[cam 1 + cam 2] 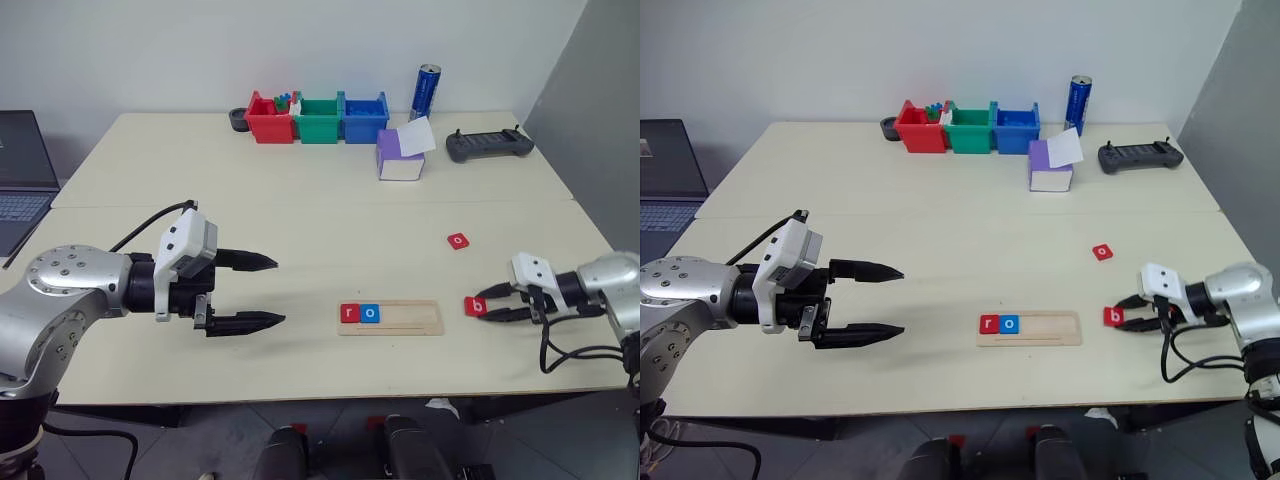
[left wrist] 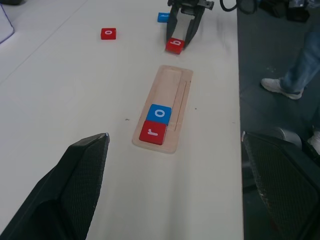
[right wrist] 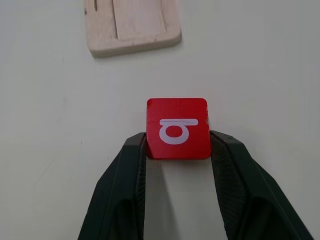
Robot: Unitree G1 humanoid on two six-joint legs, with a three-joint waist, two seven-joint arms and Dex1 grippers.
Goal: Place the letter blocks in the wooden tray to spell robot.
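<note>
in the lower middle of the head view lies the wooden tray (image 1: 391,317), and in its left end we already see two letter blocks side by side: the red "r" block (image 1: 349,313) and, touching it, the blue "o" block (image 1: 370,313). the rest of the groove is free, so we judge that two of the five letters are done and "b", "o" and "t" are left.

at the right of the frame, our right gripper (image 1: 487,309) has its two black fingers narrowed on the sides of the red "b" block (image 3: 177,128), just to the right of the tray's end. the wrist view shows both fingers touching the tile, so we take it as held; whether it is lifted from the table (image 1: 300,210) we cannot tell.

another red block (image 1: 458,240) lies alone, higher in the frame and well apart from the tray. a blue block (image 2: 163,17) shows near the top of the left wrist view.

our left gripper (image 1: 262,292) hangs at the left of the frame, wide apart and with nothing in it.
</note>
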